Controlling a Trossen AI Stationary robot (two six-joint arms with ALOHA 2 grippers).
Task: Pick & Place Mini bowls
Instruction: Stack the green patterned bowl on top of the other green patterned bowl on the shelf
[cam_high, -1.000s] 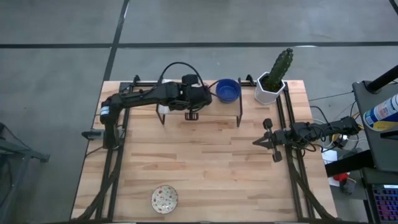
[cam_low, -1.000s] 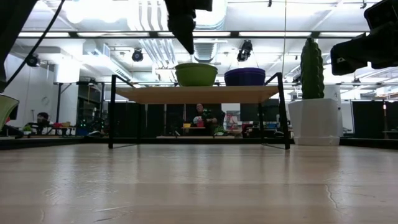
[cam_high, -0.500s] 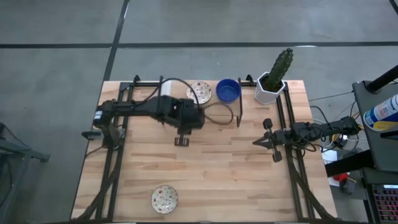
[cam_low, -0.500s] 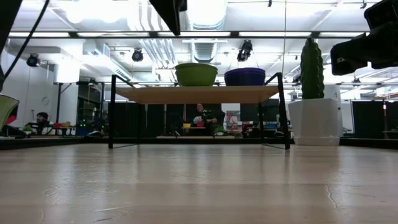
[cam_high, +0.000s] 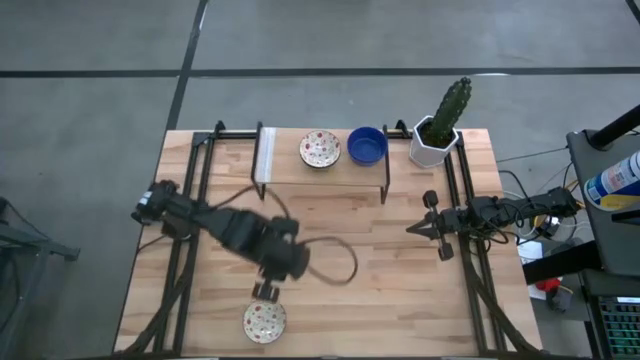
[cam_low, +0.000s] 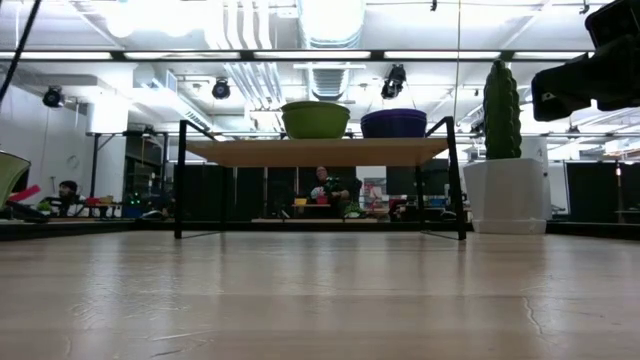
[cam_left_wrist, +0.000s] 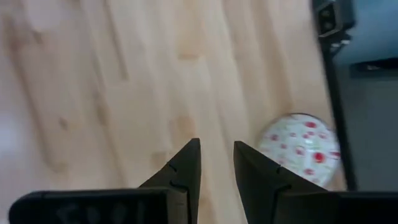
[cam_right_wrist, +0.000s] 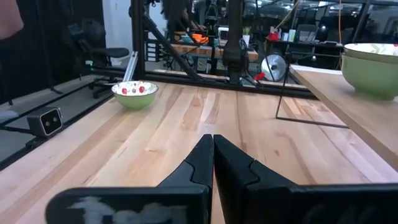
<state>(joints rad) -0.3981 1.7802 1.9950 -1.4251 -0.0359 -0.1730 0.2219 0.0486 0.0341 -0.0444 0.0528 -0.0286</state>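
Observation:
One speckled mini bowl (cam_high: 265, 320) rests on the table near its front edge, also seen in the left wrist view (cam_left_wrist: 300, 148) and the right wrist view (cam_right_wrist: 134, 93). My left gripper (cam_high: 265, 291) (cam_left_wrist: 216, 163) hovers just on the far side of it, pointing steeply down, open and empty. Another speckled bowl (cam_high: 320, 149) (cam_low: 315, 119) and a blue bowl (cam_high: 367, 146) (cam_low: 406, 123) sit on a low wooden shelf (cam_high: 345, 172) at the far edge. My right gripper (cam_high: 415, 228) (cam_right_wrist: 212, 149) waits shut at the table's right side.
A cactus in a white hexagonal pot (cam_high: 433, 140) (cam_low: 505, 195) stands right of the shelf at the far right corner. Black frame rails (cam_high: 190, 200) run along both table sides. Bare wood lies between the shelf and the near bowl.
My left gripper has swung from above the shelf toward the table's near edge, turning as it went, and now hangs by the near speckled bowl. Its leaving uncovered the speckled bowl on the shelf, which has stayed put.

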